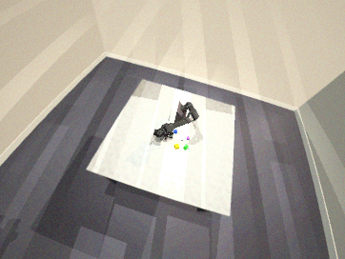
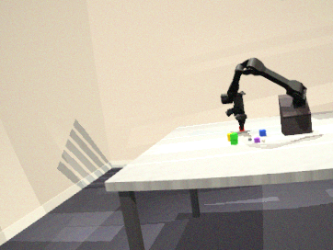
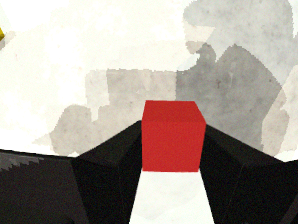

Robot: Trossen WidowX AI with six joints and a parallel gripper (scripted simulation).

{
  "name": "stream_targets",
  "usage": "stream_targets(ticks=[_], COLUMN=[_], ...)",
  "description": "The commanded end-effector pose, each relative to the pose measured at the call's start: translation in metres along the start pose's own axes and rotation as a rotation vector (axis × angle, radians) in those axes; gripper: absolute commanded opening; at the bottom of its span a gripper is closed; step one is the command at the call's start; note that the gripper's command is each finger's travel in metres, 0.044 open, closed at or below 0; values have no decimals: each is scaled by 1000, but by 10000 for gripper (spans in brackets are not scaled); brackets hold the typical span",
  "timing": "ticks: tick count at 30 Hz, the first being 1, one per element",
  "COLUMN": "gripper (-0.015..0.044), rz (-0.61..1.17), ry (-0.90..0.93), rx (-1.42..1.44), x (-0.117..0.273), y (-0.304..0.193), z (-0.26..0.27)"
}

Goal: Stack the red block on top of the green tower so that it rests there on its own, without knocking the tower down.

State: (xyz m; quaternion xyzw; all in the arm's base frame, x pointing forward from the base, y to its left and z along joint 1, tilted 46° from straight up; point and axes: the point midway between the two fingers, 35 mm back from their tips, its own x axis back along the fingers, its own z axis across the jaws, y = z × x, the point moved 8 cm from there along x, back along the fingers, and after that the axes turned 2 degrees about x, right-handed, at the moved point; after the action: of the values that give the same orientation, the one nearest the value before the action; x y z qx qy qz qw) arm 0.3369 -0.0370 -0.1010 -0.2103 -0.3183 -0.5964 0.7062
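Observation:
The red block [image 2: 242,130] [image 3: 173,146] is held between the two black fingertips, which press on its left and right sides in the wrist view. My gripper [image 2: 242,129] [image 3: 169,128] is shut on it and points down, low over the table. Whether the block touches the table is hard to tell. The green tower [image 1: 186,147] [image 2: 234,139] stands upright, looking like two stacked green blocks, to the left of and nearer than the gripper in the exterior view. The tower is not in the wrist view. The red block is not discernible in the top view.
A yellow block [image 1: 176,147] [image 2: 229,137] [image 3: 1,34] stands close beside the green tower. A blue block [image 1: 175,131] [image 2: 262,132] and a purple block [image 1: 188,138] [image 2: 257,140] lie toward the arm's base. Tiny grey and pale pieces lie near the purple block on the white table [image 1: 143,157] [image 2: 161,170].

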Motion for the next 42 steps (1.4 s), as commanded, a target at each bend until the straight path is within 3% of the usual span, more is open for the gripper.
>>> stream_targets(ticks=[1, 17, 27, 42], gripper=[0, 0, 0, 0], rz=[-6, -6, -5, -8], ry=[-8, -11, -12, -33], rx=[10, 10, 10, 5], x=[22, 95, 99, 102], y=[2, 2, 3, 55], z=[-1, 0, 0, 110])
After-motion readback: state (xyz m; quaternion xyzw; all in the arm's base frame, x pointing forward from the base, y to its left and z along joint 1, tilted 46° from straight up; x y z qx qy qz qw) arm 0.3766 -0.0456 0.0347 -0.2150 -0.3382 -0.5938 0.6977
